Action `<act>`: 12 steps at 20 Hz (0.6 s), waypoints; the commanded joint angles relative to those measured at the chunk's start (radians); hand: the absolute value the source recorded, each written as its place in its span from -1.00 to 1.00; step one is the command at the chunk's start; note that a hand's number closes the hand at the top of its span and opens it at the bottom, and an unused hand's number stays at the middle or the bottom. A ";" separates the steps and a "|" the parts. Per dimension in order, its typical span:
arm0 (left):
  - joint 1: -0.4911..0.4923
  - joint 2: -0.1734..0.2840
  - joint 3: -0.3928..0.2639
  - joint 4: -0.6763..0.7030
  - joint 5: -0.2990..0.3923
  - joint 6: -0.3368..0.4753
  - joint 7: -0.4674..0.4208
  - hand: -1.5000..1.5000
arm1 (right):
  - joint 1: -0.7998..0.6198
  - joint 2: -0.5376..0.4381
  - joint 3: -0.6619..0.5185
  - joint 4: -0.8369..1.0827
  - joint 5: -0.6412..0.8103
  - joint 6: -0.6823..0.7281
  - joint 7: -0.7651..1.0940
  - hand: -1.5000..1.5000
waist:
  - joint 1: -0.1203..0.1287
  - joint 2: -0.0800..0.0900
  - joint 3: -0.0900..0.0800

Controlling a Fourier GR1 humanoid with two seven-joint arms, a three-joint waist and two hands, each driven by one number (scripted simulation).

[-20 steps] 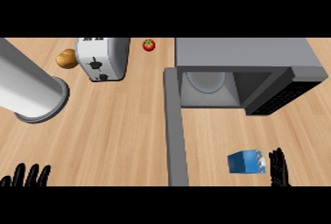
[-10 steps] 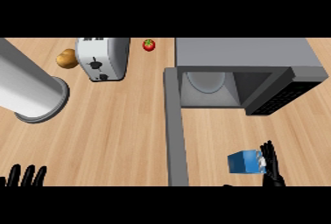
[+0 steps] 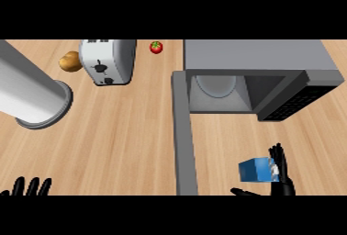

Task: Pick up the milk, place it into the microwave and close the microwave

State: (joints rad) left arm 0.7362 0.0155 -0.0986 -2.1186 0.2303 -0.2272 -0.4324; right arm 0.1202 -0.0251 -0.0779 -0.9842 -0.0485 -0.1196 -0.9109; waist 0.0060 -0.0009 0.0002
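The milk (image 3: 257,170), a small blue carton, stands on the wooden counter (image 3: 122,137) near the view's lower right, its long axis roughly upright toward the camera, leaning slightly left; the right hand (image 3: 279,172) flanks it with straight fingers (image 3: 277,156) against its right side and the thumb (image 3: 241,192) spread below, not closed round it; above, the microwave (image 3: 257,69) gapes, its door (image 3: 183,133) swung out just left of the carton; the left hand (image 3: 27,188) rests relaxed at the lower left edge; farther off stand a toaster (image 3: 107,61), a potato (image 3: 70,61), a strawberry (image 3: 156,47) and a grey cylinder (image 3: 30,94).
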 commanded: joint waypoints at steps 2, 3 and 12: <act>0.066 0.028 0.018 -0.044 0.050 -0.042 -0.006 -1.00 | -0.115 0.023 -0.058 0.116 -0.006 -0.088 -0.028 -1.00 | 0.005 0.000 0.000; -0.032 0.016 0.026 -0.007 0.029 -0.012 0.012 -1.00 | -0.081 0.022 -0.056 0.096 -0.005 -0.093 -0.043 1.00 | -0.001 0.000 0.000; 0.035 0.028 0.042 -0.015 0.064 -0.056 -0.012 -1.00 | -0.213 -0.008 -0.101 0.214 0.033 -0.247 -0.082 1.00 | 0.006 0.001 0.000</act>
State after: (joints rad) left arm 0.7328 0.0296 -0.0769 -2.1184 0.2662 -0.2512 -0.4235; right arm -0.0429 -0.0180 -0.1262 -0.8470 -0.0058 -0.3176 -0.9353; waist 0.0081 -0.0006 0.0002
